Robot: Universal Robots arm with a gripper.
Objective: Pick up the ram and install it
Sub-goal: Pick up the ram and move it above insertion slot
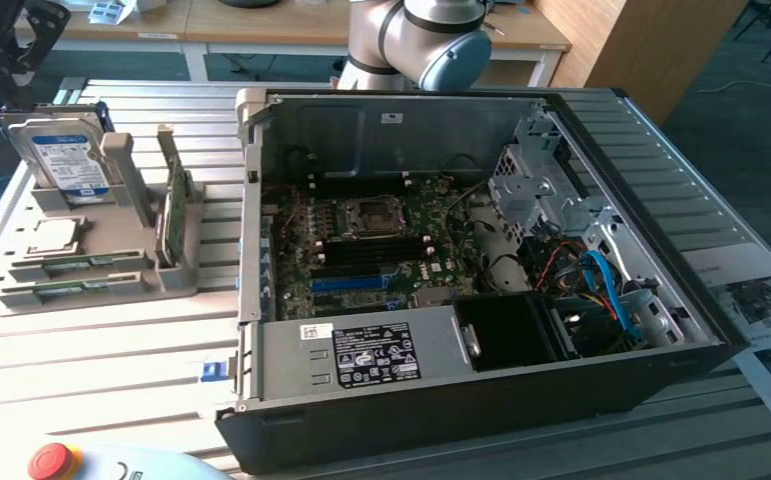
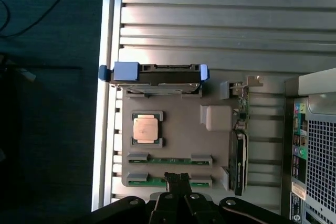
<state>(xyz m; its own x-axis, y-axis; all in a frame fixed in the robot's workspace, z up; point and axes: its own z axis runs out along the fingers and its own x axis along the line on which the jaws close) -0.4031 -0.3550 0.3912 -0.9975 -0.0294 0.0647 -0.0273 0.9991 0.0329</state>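
1. The tabletop (image 1: 118,350) is a ribbed metal surface. It carries the computer case and, at the exterior view's left, a grey holder with loose parts.
2. The computer case (image 1: 492,400) lies on its side with the cover off, so the circuit board (image 1: 372,250) inside is open from above. We judge that the install half of the task has not begun, as nothing is being carried toward the board.
3. The robot arm (image 1: 425,40) shows one joint behind the far wall of the case in the exterior view.
4. The holder (image 2: 178,129) sits just beside the case, and every part we can see looks seated in its place.
5. The hard drive (image 2: 153,73) stands on edge at one end of the holder.
6. The ram (image 2: 156,181) lies flat in the slot farthest from the hard drive, with a grey clip at each end. A second stick (image 2: 169,159) lies parallel just beside it, on the processor's side. With both sticks in their slots, we judge the pick-up is not done either.
7. The end effector (image 2: 177,178) hangs high over the holder, its fingers pressed together and holding nothing. The tips are well clear of the stick.
8. The processor (image 2: 146,128), a small square silver chip, rests in its own seat between the hard drive and the two sticks.
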